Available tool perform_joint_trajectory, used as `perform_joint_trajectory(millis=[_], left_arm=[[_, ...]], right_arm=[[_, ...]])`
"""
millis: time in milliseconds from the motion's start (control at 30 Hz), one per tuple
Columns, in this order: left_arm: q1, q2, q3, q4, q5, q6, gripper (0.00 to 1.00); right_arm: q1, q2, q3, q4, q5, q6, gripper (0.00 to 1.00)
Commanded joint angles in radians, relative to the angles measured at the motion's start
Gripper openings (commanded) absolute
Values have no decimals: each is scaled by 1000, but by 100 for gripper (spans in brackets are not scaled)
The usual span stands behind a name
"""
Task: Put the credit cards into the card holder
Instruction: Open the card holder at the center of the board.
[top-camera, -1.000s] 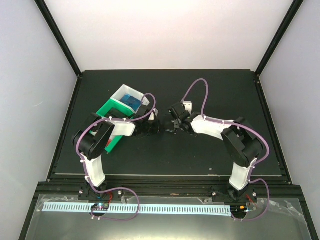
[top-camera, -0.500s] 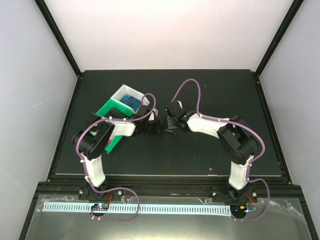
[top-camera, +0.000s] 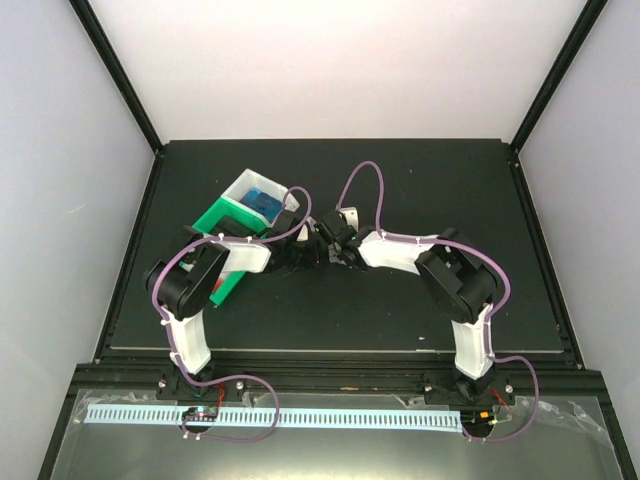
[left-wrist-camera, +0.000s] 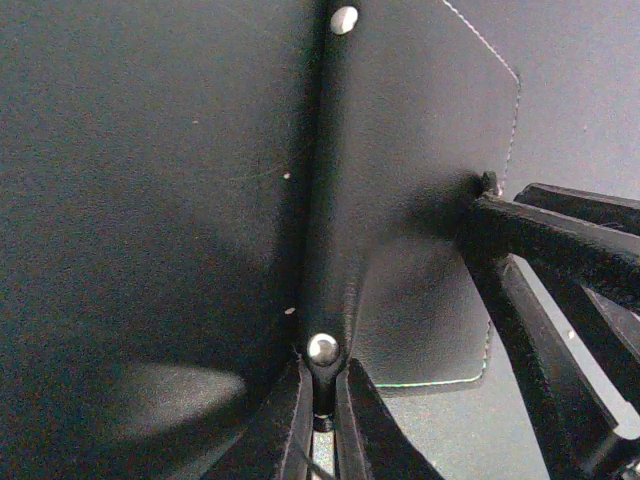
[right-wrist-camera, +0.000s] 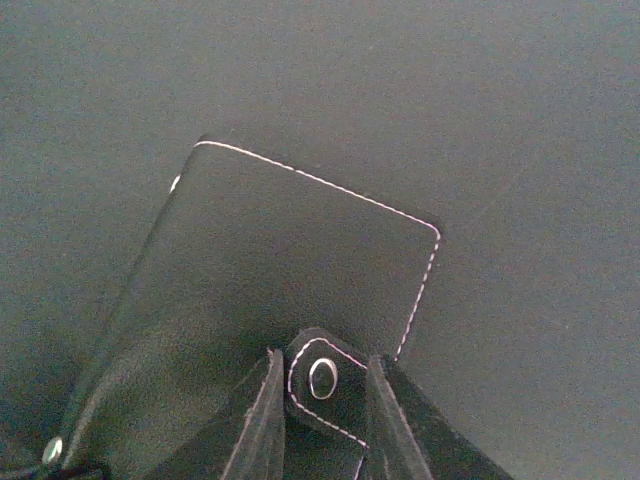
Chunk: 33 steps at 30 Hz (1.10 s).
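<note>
The card holder is folded shut, black with pale stitching, and lies on the dark mat between my two grippers. My left gripper is shut on the end of its spine, just below a metal rivet. My right gripper has its jaws pressed against both edges of the snap strap. In the left wrist view its fingers reach the holder's far edge. From the top view the left gripper and right gripper nearly meet. Blue flat pieces, apparently the credit cards, lie in a white tray.
The white tray sits against a green tray at the back left, close behind the left arm. Purple cables loop above both arms. A black frame edges the mat.
My right arm has moved left to the card holder and the left gripper. Its jaws widened, then narrowed onto the snap strap. The left arm has stayed put.
</note>
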Motion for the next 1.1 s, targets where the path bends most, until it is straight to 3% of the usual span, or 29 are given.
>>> perform_joint_trajectory(millis=[0,367,600,867,1067], left_arm=[[-4,54,-62,-149,-72,-25,1],[-5,35,-83,-142,-97,-27,2],[-6,31,-76,-138,-81,-14,2],[-7,16,-72,-141,-62,-2,5],[-8,11,-54,-168,-67,16,6]], right_arm=[[-13,-12,-6,-74,191,87,22],[-44,-63,-51,-144,260,188,15],[-57,-101,-79,-75,135,114,11],[-104,-187,-122,-5,-61,91,30],[-153,-147,-121,37,-208,85,32]])
